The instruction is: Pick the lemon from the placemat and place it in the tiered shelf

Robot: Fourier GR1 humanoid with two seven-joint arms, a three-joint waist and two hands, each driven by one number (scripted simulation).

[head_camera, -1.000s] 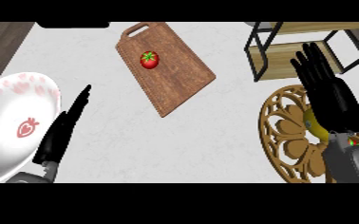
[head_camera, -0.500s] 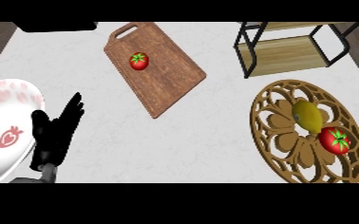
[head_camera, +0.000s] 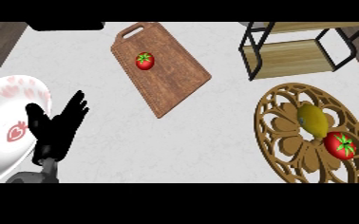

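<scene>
The yellow lemon (head_camera: 314, 119) lies on the round wooden placemat (head_camera: 280, 137) at the right, beside a red tomato (head_camera: 341, 145) on the same mat. The tiered shelf (head_camera: 291, 57), black frame with wooden boards, stands at the upper right, just above the mat. My left hand (head_camera: 57, 127) rests at the lower left with fingers straight and up, holding nothing, far from the lemon. My right hand does not show in the head view.
A wooden cutting board (head_camera: 168, 76) lies at the upper middle with a second tomato (head_camera: 144, 60) on it. A white plate (head_camera: 15, 123) with pink marks sits at the left edge, partly behind my left hand. A dark object (head_camera: 67, 26) is at the top left.
My right hand, over the placemat a second ago, has left the view, uncovering the lemon and tomato. The whole scene has shifted slightly left in view. My left hand stays at the lower left.
</scene>
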